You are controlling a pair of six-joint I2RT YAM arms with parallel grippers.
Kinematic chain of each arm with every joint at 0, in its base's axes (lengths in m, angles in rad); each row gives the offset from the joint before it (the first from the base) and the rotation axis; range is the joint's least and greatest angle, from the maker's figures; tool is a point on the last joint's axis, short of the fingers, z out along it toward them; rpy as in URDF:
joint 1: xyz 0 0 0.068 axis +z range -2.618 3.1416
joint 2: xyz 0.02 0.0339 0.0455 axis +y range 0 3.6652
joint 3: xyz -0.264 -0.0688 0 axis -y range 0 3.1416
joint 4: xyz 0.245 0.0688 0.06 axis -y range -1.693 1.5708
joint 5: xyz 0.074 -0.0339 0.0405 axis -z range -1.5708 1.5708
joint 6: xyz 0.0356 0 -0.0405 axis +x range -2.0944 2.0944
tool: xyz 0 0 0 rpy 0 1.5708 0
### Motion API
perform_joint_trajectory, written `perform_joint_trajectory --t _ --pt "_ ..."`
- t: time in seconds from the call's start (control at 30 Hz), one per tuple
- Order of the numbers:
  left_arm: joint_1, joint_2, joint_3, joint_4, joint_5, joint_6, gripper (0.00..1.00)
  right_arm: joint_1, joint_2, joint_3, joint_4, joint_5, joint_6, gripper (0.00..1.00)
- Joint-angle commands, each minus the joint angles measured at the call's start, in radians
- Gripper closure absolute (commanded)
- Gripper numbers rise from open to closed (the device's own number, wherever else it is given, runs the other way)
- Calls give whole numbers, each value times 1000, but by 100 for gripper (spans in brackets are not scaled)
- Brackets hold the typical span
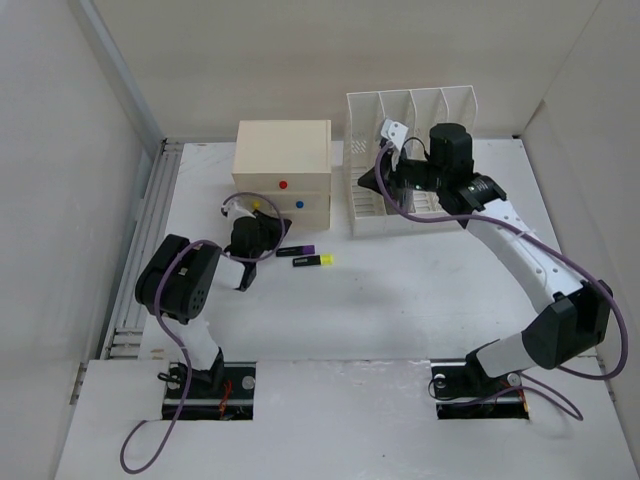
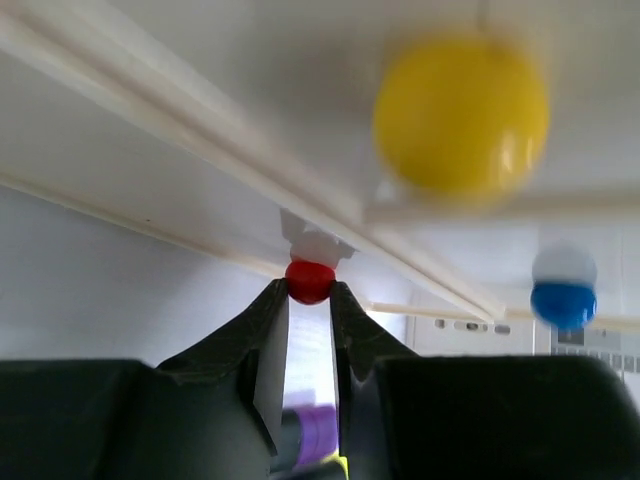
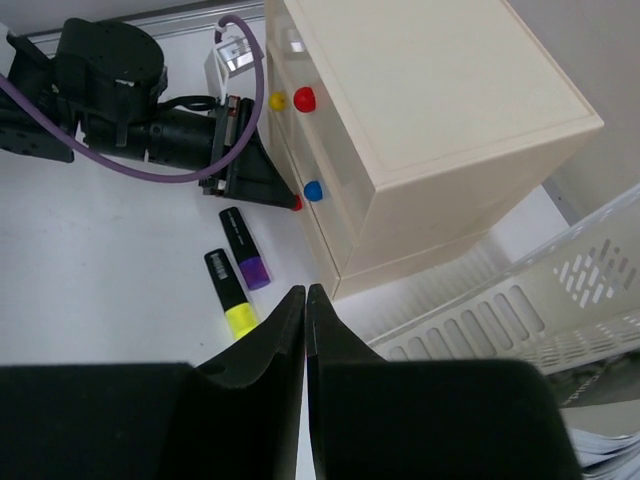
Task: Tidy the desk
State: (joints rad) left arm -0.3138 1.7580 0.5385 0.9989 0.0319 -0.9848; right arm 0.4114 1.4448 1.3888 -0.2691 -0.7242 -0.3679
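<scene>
The desk (image 1: pixel 400 290) is a white tabletop. On it lie a purple-capped highlighter (image 1: pixel 298 251) and a yellow-capped highlighter (image 1: pixel 313 261); both also show in the right wrist view, purple (image 3: pixel 245 250) and yellow (image 3: pixel 229 293). My left gripper (image 1: pixel 262 222) is at the low front of the cream drawer box (image 1: pixel 282 160). It is shut on a small red knob (image 2: pixel 310 281), which also shows at its tip in the right wrist view (image 3: pixel 297 204). My right gripper (image 3: pixel 305 292) is shut and empty. It hovers over the left part of the file rack (image 1: pixel 410 160).
The drawer box front carries a red knob (image 3: pixel 304 98), a yellow knob (image 3: pixel 277 100) and a blue knob (image 3: pixel 313 190). The white slotted rack stands at the back right and holds papers. Pale walls surround the desk. Two dark cut-outs sit at its front edge.
</scene>
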Motion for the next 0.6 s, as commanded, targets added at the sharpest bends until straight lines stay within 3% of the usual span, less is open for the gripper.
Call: perform_joint_trajectory --t 0.0,0.27,0.47,0.57 --pt "-36 -57 -104 79 10 -6 97 -8 -6 -7 42 -63 -35 91" --pt "-83 -166 -314 144 -10 -40 98 10 3 2 22 -72 -54 90" --pt "-107 -244 -360 126 -44 -29 98 10 3 3 22 -81 -63 90" --pt "-107 -258 -330 95 -67 -20 88 10 3 3 13 -81 -63 89"
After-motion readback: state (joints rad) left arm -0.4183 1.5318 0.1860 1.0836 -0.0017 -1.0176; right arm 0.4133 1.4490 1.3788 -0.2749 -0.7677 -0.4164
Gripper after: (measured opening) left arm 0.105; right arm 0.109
